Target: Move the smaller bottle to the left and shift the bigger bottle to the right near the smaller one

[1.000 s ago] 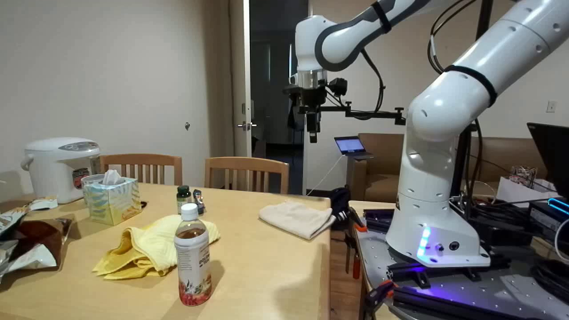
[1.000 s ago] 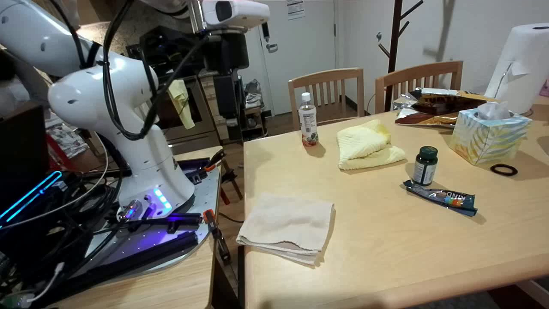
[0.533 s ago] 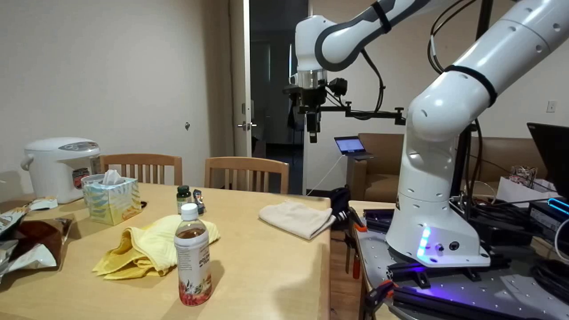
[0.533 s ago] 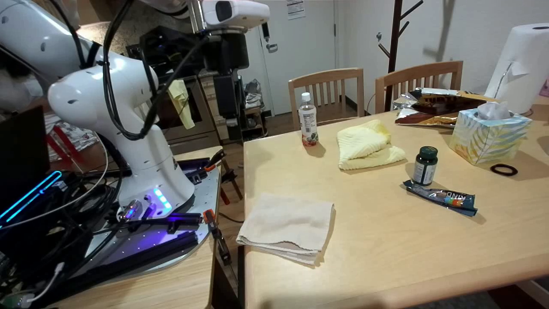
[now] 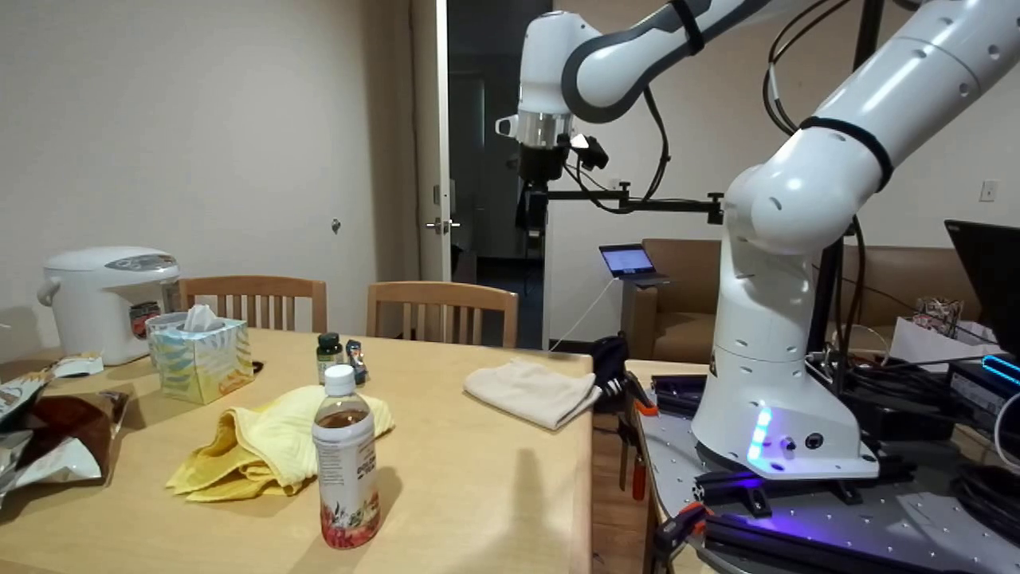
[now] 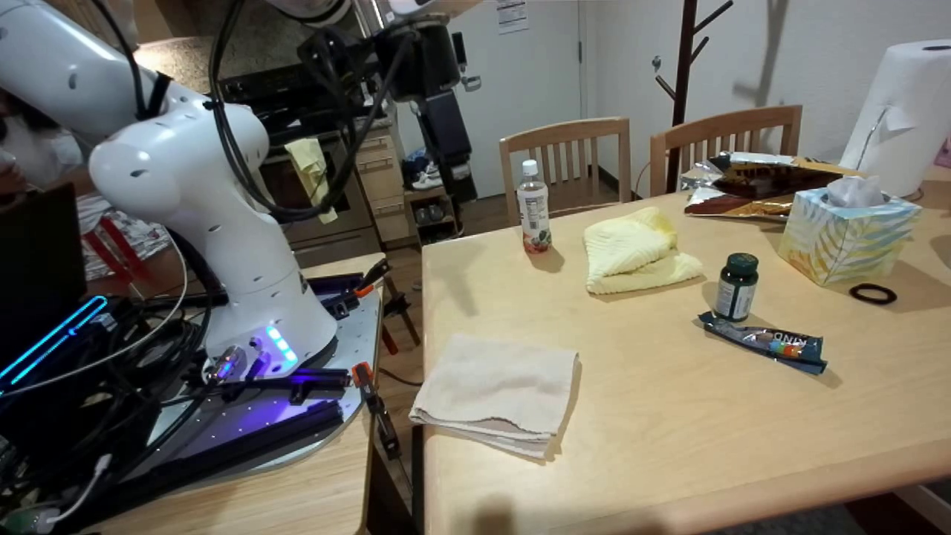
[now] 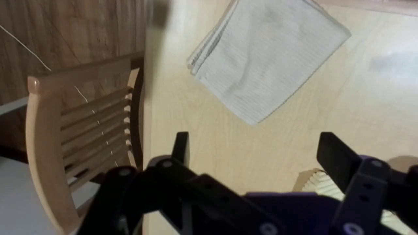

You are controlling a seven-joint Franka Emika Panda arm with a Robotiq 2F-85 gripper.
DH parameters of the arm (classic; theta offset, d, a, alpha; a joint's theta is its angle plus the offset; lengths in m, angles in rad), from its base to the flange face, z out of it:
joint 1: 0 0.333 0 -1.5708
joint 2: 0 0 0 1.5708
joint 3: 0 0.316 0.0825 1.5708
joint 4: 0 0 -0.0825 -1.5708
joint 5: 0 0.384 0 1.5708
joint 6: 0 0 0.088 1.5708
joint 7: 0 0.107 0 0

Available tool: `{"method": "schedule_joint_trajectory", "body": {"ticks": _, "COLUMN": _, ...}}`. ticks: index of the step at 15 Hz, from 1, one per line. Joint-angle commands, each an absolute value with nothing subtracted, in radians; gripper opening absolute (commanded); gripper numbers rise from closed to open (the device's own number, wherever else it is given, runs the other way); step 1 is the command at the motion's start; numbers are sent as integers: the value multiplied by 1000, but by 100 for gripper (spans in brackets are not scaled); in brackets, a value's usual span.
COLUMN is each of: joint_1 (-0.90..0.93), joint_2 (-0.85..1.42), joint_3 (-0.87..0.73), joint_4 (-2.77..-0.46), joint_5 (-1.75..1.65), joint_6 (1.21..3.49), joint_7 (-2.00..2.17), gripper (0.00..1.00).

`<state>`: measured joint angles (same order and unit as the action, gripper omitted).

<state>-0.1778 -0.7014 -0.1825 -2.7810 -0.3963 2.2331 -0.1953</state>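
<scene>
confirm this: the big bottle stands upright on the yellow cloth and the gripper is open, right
Wrong spot: an exterior view shows the big bottle upright on the table, apart from the yellow cloth. The gripper is open, as you say.

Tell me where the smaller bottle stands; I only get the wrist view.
Observer: The smaller bottle stands upright beside a wrapped snack bar.
Operator: Now locate the other one for me.
Observer: The yellow cloth lies between the smaller bottle and the bigger bottle.
Operator: Check my height before I go anywhere.
Observer: In an exterior view, the end effector hangs well above the tabletop.
</scene>
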Motion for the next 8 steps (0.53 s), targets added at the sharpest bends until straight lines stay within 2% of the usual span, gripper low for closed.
{"method": "schedule_joint_trajectory", "body": {"ticks": 1, "joint_1": -125, "joint_2": -659, "joint_3": -210, "joint_4": -2737, "joint_5": -352, "joint_6": 2301, "joint_7": -286, "gripper": 100}}
{"method": "schedule_joint_trajectory", "body": {"ticks": 4, "joint_1": -57, "joint_2": -613, "joint_3": -255, "joint_4": -2686, "joint_5": -285, "joint_6": 2343, "joint_7": -384, "gripper": 100}}
{"method": "schedule_joint_trajectory", "body": {"ticks": 8, "joint_1": 30, "joint_2": -472, "joint_3": -302, "joint_4": -2527, "joint_5": -131, "joint_6": 2198, "joint_7": -510, "gripper": 100}}
